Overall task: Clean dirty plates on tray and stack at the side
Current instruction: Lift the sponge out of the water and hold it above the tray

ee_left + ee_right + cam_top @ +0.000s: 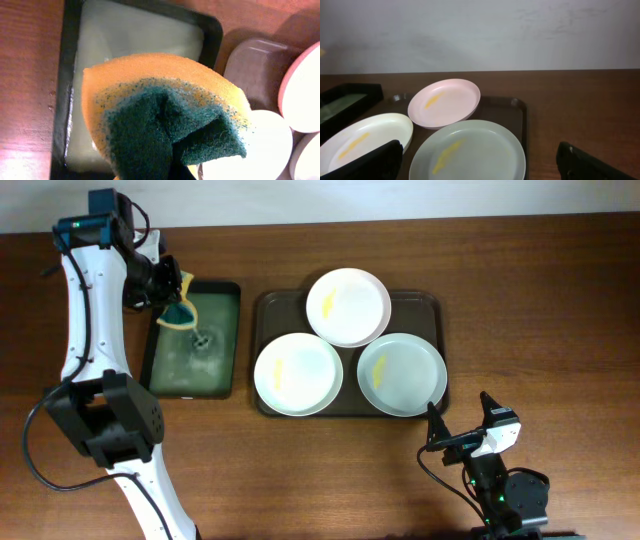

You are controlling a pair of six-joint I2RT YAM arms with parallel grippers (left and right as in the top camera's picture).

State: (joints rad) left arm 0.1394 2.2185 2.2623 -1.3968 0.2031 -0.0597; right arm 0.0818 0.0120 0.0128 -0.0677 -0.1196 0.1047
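Overhead showed the left gripper [174,300] clamped on a sponge [181,310] above the basin [237,330]; it could drip across the table [560,310] toward the plates [298,373].

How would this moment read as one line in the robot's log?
left gripper: shut on sponge, over basin | right gripper: open, apart from tray | plates: three on tray, yellow-smeared | stack: none yet

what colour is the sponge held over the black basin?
Orange foam sponge with a dark green scouring layer; shows best in the left wrist view.
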